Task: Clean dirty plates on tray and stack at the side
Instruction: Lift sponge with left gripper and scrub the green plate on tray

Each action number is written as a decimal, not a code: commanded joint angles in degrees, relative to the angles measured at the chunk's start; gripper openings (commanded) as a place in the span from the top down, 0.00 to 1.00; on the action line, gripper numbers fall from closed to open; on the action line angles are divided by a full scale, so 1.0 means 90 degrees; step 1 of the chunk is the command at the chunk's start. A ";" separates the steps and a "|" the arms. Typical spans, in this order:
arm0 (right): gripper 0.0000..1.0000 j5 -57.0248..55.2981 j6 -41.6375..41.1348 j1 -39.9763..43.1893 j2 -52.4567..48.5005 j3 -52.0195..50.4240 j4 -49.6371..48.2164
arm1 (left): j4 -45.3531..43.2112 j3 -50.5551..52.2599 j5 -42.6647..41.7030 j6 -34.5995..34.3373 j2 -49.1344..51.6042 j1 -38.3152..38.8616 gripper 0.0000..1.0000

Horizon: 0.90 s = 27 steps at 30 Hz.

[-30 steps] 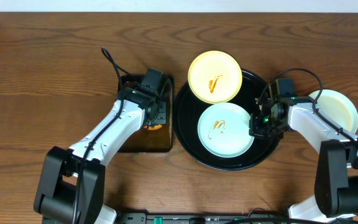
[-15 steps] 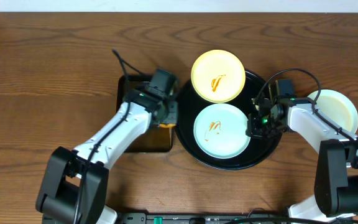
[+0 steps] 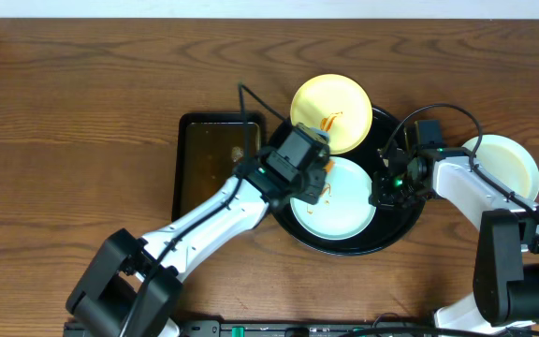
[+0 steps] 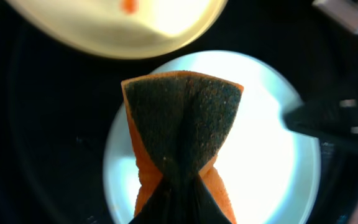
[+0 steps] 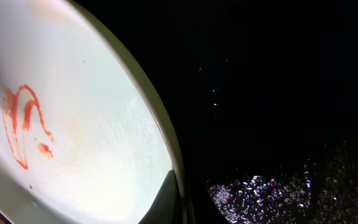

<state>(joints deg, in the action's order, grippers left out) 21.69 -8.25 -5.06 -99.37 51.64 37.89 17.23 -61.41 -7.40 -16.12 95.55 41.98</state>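
Three in play: mint plate [image 3: 344,213] is lying flat, face up, in the near half of the tray [image 3: 344,246], which is sitting right of the counter's middle. The yellow plate [image 3: 321,101] is overlapping the tray's far rim and looks slightly propped there. The pale plate [image 3: 508,159] is resting off the tray, near the right edge. All are round, so no long axis; only face-up matters. My left gripper [image 3: 312,178] is hanging over the mint plate's left part, fingers pinching a folded sponge [image 4: 182,118], dark scrub face out, fold line running along my fingers. My right gripper [image 3: 385,190] is sitting at the mint plate's right rim. One fingertip [image 5: 166,198] is showing against that rim, but I can't tell whether it's actually clamping. An orange smear [image 5: 20,124] is showing on the mint face, another on the yellow one. My read on handling: all three are looking light, stiff and slick, likely skating on the glossy tray under a wipe. So I'm taking hold at the rim, opposite the sponge side. The sponge is soft and should squash flat under pressure.
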 commanded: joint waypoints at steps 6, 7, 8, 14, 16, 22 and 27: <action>0.99 -0.0046 0.0138 -0.0073 -0.0163 -0.0114 0.0029 | -0.0860 -0.0010 -0.0240 -0.0580 0.0685 0.0185 0.92; 0.99 -0.0046 0.0138 -0.0073 -0.0163 -0.0114 0.0029 | -0.0967 -0.0010 -0.0432 -0.0580 0.0799 0.0197 0.92; 0.99 -0.0046 0.0138 -0.0073 -0.0163 -0.0114 0.0029 | -0.1044 -0.0010 -0.0583 -0.0583 0.0886 0.0209 0.93; 0.99 -0.0046 0.0138 -0.0073 -0.0163 -0.0114 0.0029 | -0.1098 -0.0010 -0.0750 -0.0726 0.1396 0.0277 0.92; 0.99 -0.0046 0.0138 -0.0073 -0.0163 -0.0114 0.0032 | -0.0738 -0.0010 -0.0743 -0.0721 0.1423 0.0274 0.92; 0.99 -0.0049 0.0138 -0.0073 -0.0163 -0.0114 0.0032 | 0.0568 -0.0012 -0.0634 -0.0724 0.1413 0.0274 0.92; 0.99 -0.0049 0.0131 -0.0073 -0.0163 -0.0114 0.0032 | 0.1246 -0.0012 -0.0561 -0.0721 0.1409 0.0274 0.92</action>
<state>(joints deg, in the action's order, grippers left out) 22.31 -7.33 -5.17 -99.42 51.42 38.13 24.34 -63.20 -13.63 -22.52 106.72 44.38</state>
